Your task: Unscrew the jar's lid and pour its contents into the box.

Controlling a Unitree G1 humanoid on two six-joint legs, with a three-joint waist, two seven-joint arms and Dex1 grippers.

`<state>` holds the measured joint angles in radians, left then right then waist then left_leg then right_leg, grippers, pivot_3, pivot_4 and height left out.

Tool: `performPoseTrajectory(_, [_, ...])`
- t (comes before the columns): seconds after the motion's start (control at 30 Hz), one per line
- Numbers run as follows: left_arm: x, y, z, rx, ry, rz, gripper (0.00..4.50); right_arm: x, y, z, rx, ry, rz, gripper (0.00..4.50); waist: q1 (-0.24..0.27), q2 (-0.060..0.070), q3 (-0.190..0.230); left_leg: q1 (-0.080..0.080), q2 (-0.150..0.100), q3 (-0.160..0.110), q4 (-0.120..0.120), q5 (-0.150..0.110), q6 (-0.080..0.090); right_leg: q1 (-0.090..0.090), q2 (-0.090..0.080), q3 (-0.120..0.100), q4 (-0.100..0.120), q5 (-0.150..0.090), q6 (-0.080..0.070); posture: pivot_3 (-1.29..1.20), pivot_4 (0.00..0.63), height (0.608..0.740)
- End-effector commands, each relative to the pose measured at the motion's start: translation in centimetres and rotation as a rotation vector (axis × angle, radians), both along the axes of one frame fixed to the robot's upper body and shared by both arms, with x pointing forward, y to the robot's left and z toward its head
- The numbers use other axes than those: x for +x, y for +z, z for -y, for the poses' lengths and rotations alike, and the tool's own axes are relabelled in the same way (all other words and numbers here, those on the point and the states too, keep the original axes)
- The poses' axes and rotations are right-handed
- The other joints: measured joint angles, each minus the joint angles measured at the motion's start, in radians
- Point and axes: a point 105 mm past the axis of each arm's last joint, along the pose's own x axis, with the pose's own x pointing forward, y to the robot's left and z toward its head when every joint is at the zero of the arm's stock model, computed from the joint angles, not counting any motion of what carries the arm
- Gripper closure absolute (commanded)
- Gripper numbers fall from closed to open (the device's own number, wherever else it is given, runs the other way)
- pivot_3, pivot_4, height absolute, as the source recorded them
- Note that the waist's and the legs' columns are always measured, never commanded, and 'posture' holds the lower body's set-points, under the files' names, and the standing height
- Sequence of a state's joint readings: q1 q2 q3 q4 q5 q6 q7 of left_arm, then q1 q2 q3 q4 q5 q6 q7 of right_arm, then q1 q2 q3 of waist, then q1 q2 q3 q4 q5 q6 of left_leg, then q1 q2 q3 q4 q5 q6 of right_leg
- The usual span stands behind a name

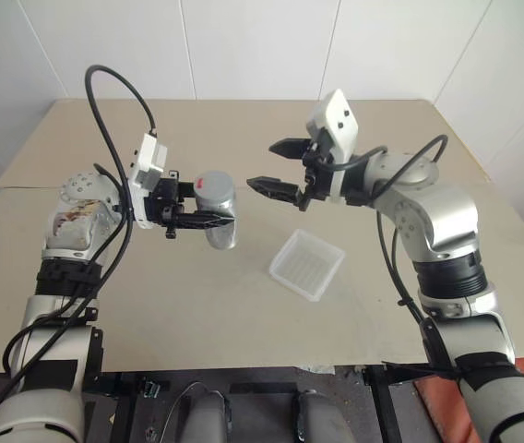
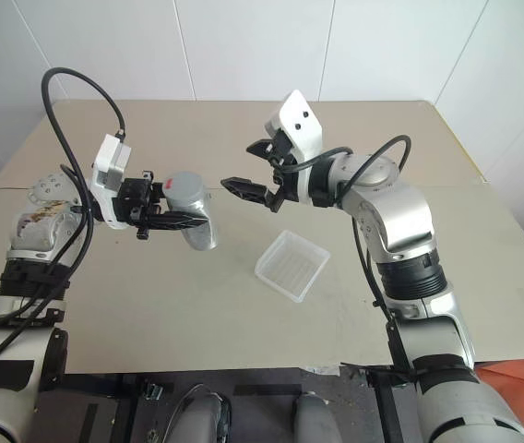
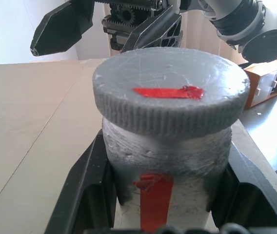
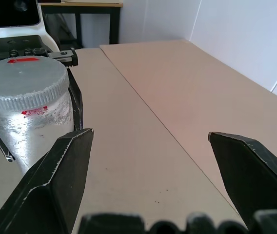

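Jar: your left tool (image 1: 208, 220) has the jar (image 1: 220, 221) clamped by its body, lifted off the surface (image 1: 244, 305) and upright. In the left wrist view one black finger (image 3: 87, 187) presses each side, and the base is cut off at the frame edge.
Lid: the lid (image 3: 170, 90) is seated on the jar, grey with a ribbed edge and a red strip across its top.
Red mark: a second red strip runs down the jar wall below the lid; its lower end is out of frame.
Contents: you cannot make them out; the jar wall looks cloudy and scuffed.
Right tool: your right tool (image 1: 279, 167) is spread wide and holds nothing. It sits level, just beside the lid, with its tips pointing toward the jar and a gap between.
Box: the box (image 1: 307, 264) lies flat on the surface, below the right tool and well apart from the jar. Nothing shows inside it beyond the ribbed bottom.
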<state>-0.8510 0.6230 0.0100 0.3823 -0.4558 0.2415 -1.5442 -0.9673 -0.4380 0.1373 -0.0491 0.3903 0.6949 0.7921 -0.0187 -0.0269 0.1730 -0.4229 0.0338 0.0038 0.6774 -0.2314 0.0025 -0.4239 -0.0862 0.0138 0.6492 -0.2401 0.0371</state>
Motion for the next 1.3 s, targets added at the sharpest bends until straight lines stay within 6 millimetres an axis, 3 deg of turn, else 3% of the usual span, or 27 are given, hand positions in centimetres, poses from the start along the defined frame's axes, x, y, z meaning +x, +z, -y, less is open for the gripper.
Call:
performPoseTrajectory(0.03, [-0.3, 1.2, -0.1, -0.01, -0.01, 0.047, 2.48, -1.9, 3.2, 0.0, 0.064, 0.06, 0.085, 0.05, 0.001, 0.0, 0.0, 0.0, 0.0, 0.0, 0.0, 0.0, 0.0, 0.0, 0.0, 0.0, 0.0, 0.0, 0.0, 0.0, 0.15, 0.74])
performPoseTrajectory(0.2, [-0.1, 1.1, 0.2, -0.011, -0.015, 0.043, 2.48, -3.4, 4.4, -1.0, 0.094, 0.136, 0.088, 0.05, 0.001, 0.0, 0.0, 0.0, 0.0, 0.0, 0.0, 0.0, 0.0, 0.0, 0.0, 0.0, 0.0, 0.0, 0.0, 0.0, 0.15, 0.74])
performPoseTrajectory(0.4, [0.0, 1.1, 0.5, -0.013, -0.02, 0.045, 2.48, -4.5, 3.2, -4.4, 0.047, 0.212, 0.036, 0.05, -0.001, 0.0, 0.0, 0.0, 0.0, 0.0, 0.0, 0.0, 0.0, 0.0, 0.0, 0.0, 0.0, 0.0, 0.0, 0.0, 0.15, 0.74])
performPoseTrajectory(0.57, [0.0, 1.2, 0.5, -0.016, -0.022, 0.046, 2.48, -4.9, 2.9, -5.8, 0.037, 0.242, 0.015, 0.05, 0.0, 0.0, 0.0, 0.0, 0.0, 0.0, 0.0, 0.0, 0.0, 0.0, 0.0, 0.0, 0.0, 0.0, 0.0, 0.0, 0.15, 0.74])
performPoseTrajectory(1.3, [-0.4, 1.3, 0.2, -0.009, -0.014, 0.053, 2.48, -4.5, 1.7, -6.6, 0.003, 0.246, -0.016, 0.05, 0.0, 0.0, 0.0, 0.0, 0.0, 0.0, 0.0, 0.0, 0.0, 0.0, 0.0, 0.0, 0.0, 0.0, 0.0, 0.0, 0.15, 0.74])
